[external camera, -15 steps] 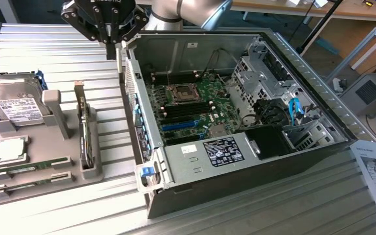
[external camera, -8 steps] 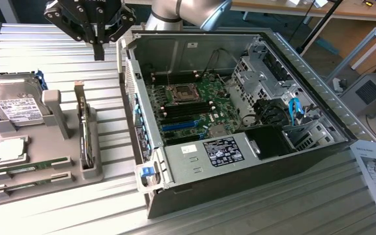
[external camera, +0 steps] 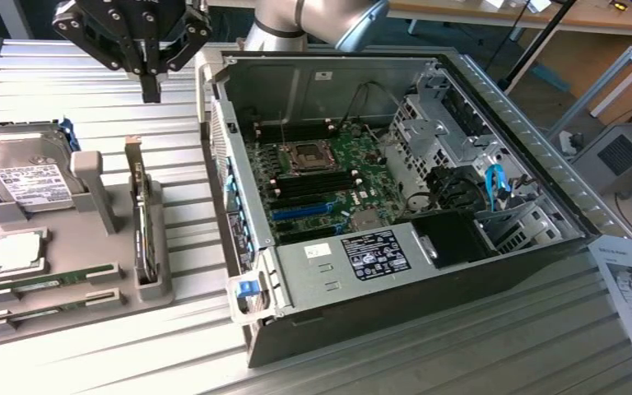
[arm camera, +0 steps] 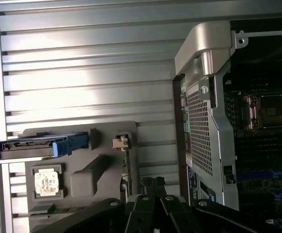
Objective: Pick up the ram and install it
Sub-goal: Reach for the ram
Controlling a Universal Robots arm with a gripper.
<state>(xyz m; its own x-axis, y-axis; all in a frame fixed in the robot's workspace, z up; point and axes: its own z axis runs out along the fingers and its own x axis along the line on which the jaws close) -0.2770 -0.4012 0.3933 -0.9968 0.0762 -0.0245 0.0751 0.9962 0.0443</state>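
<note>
Exterior view: closed, empty gripper [external camera: 151,89] hovers near upright card [external camera: 138,214], well apart from ram [external camera: 47,285].

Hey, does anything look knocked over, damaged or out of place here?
Nothing stands out. The two ram sticks stand on edge in the gray tray, the expansion card stands upright in its slot, and the tool hangs above the table beside the open computer case.

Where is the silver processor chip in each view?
Exterior view: processor chip on the grey tray, at the exterior view's left, between hard drive and ram.
Wrist view: processor chip on the grey tray, beside the hard drive.
Shared landmark: the hard drive.
</note>
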